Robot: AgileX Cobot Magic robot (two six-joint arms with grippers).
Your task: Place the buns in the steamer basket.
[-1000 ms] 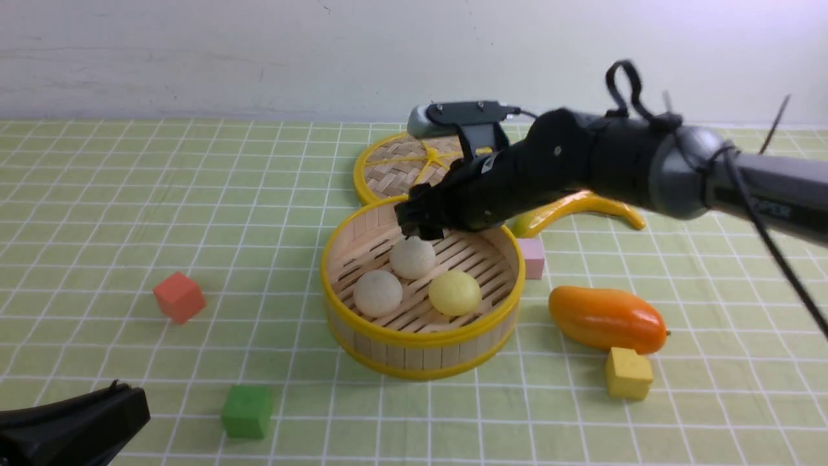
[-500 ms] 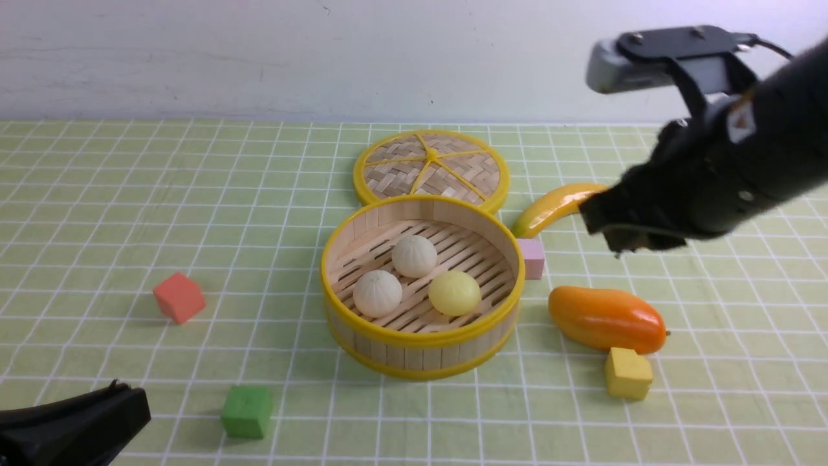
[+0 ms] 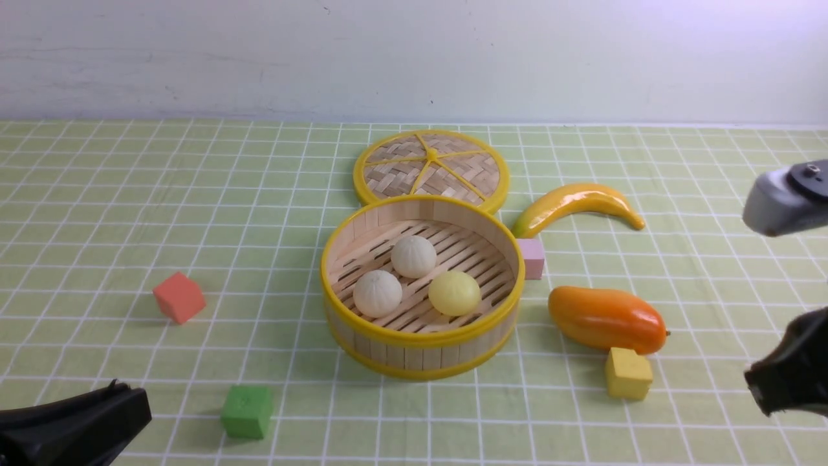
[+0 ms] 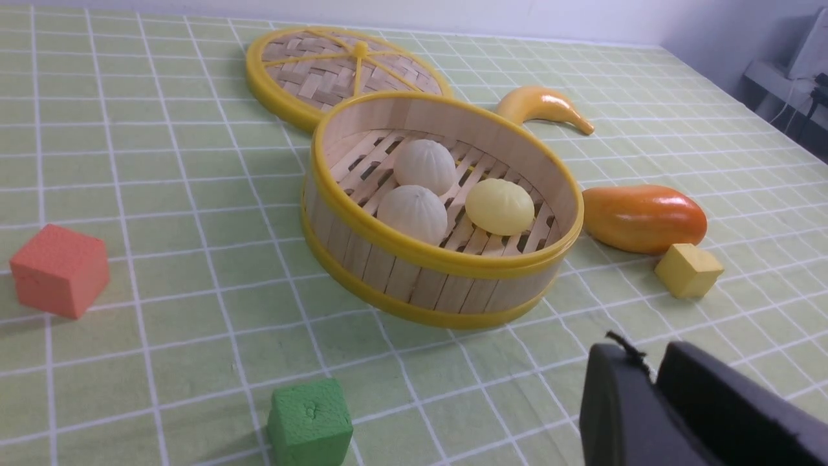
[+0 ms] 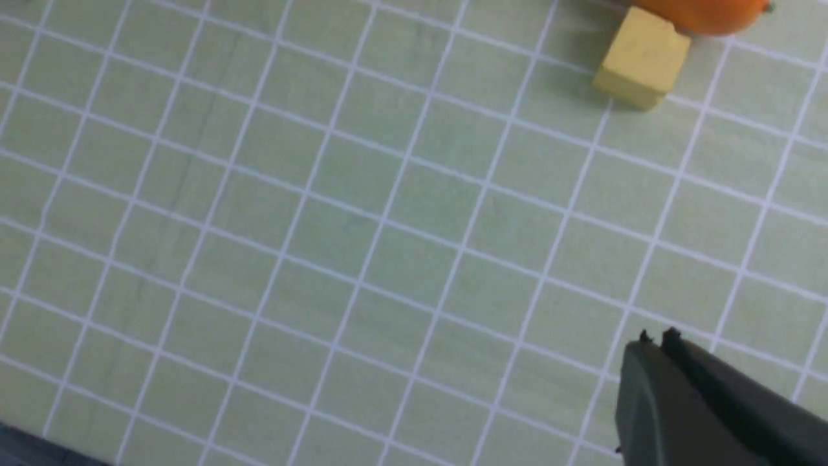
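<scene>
The steamer basket [image 3: 420,336], round bamboo with yellow rims, stands mid-table. Three buns lie on its slatted floor: an off-white one at the back [image 3: 414,256], an off-white one front left [image 3: 378,293] and a pale yellow one [image 3: 455,292]. The left wrist view shows the basket [image 4: 440,255] and the same buns [image 4: 425,166], [image 4: 412,213], [image 4: 499,206]. My left gripper [image 3: 139,406] hangs in the air at the near left, holding nothing; its tips [image 4: 647,362] stand close with a small notch between them. My right gripper [image 3: 753,382] hangs at the far right, shut and empty [image 5: 653,340], over bare cloth.
The woven lid [image 3: 430,165] lies behind the basket. A banana [image 3: 576,202], pink cube [image 3: 532,257], mango [image 3: 606,318] and yellow cube [image 3: 627,373] sit to its right. A red cube [image 3: 179,296] and green cube [image 3: 246,411] lie to its left.
My right arm has pulled back from over the basket to the near right edge, and its jaws have gone from open to shut. The back bun stays in the basket. The left arm is still.
</scene>
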